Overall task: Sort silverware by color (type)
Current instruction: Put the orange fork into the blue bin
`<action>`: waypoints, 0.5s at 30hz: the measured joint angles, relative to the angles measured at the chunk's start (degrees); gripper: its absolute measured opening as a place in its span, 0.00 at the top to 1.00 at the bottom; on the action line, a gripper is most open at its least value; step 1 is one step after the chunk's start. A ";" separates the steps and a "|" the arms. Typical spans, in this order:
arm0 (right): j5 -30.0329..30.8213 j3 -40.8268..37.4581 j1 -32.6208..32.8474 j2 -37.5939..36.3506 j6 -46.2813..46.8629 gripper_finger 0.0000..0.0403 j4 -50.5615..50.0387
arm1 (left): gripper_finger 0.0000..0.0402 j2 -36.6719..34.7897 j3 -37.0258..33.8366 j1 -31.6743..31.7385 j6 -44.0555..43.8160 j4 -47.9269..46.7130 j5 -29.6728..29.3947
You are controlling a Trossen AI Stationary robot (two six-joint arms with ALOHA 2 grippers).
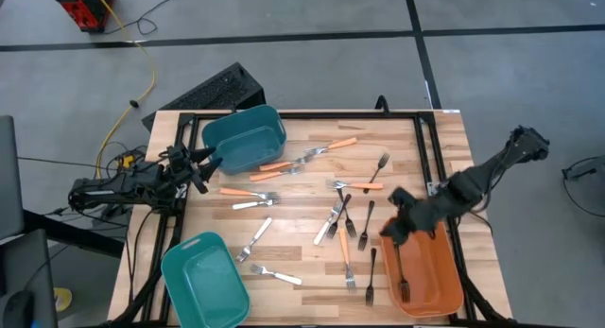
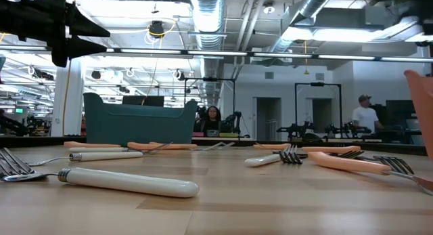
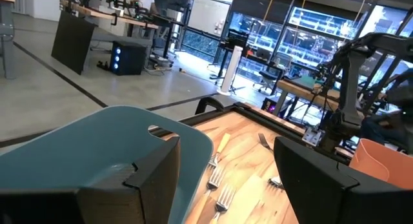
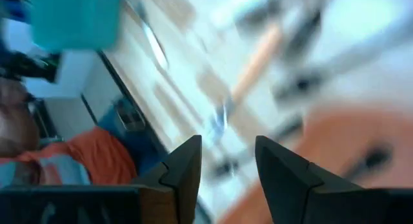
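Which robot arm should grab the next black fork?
Probably the right arm. Its tool is open and empty over the orange bin, with black forks lying just beside it. The left tool waits far off by the teal bin.

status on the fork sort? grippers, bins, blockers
Right gripper open, empty, above orange bin's edge. One black fork in that bin. Left gripper open, idle beside teal bin. Many forks unsorted on table; nothing blocking.

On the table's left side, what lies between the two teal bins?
In the high view, three white-handled forks lie between the far teal bin and the near teal bin: one nearer the far bin, another midway, a third beside the near bin.
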 joint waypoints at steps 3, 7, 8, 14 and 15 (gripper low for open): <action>1.50 0.02 -6.18 -0.98 -10.50 0.58 3.13 | 0.42 0.01 0.00 -0.02 0.00 0.02 -0.01; 1.22 0.02 -14.24 -0.78 -22.48 0.57 5.13 | 0.42 0.02 0.00 0.00 -0.02 0.02 -0.02; 1.20 0.02 -16.05 -0.48 -25.66 0.57 5.14 | 0.42 0.01 0.00 0.00 -0.02 0.02 -0.01; -2.42 0.02 -24.85 1.92 -47.15 0.50 5.61 | 0.42 0.02 0.00 -0.01 0.29 0.05 -0.02; -2.46 0.02 -25.94 2.47 -50.15 0.48 5.61 | 0.42 0.02 0.00 -0.02 0.31 0.07 -0.02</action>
